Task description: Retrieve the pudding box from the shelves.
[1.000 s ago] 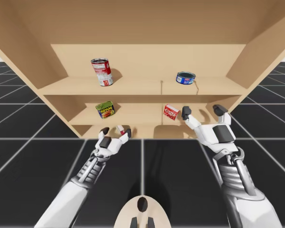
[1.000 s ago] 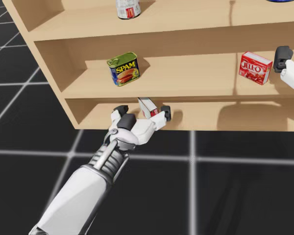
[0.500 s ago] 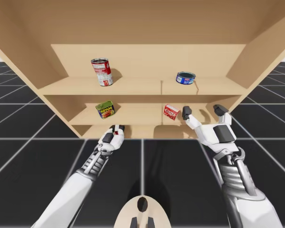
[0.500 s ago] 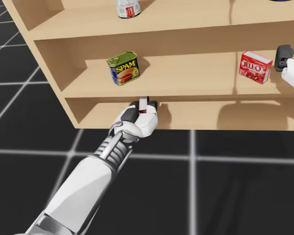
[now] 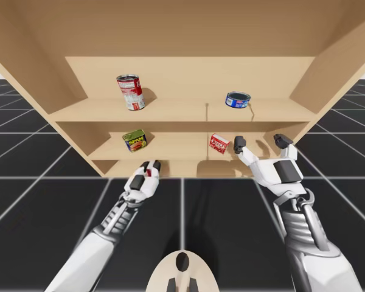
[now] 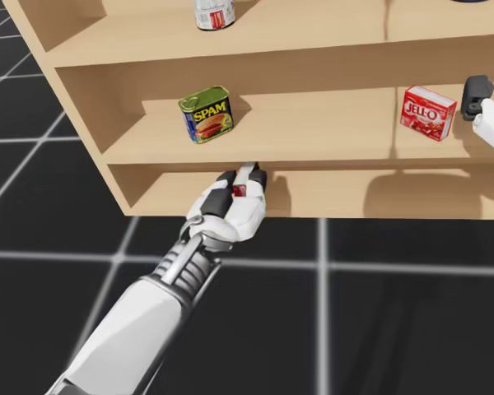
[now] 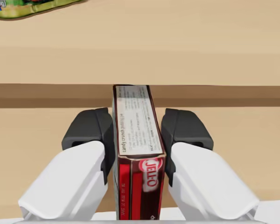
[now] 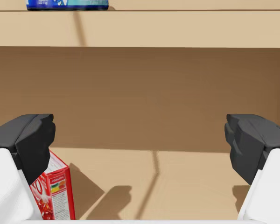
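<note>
A narrow dark-red pudding box (image 7: 136, 158) with a white printed top stands on the lowest shelf (image 5: 182, 168). My left gripper (image 7: 136, 128) is shut on it, one dark pad pressed against each side. From above, the left gripper (image 5: 149, 168) sits at that shelf's front edge, and the head view shows the box (image 6: 240, 190) between its fingers. My right gripper (image 5: 261, 143) is open at the middle shelf, with nothing between its fingers (image 8: 28, 140). A bright red box (image 5: 219, 143) stands just beside its left finger.
The middle shelf holds a green-and-blue tin (image 5: 134, 140) above my left hand. On the top shelf are a red-and-white can (image 5: 130, 92) and a flat blue can (image 5: 238, 99). A thin shadow falls just left of the bright red box. Dark grid floor lies below.
My left gripper, open around the pudding box a second ago, has shut on it and still points into the shelf. The right arm has barely moved.
</note>
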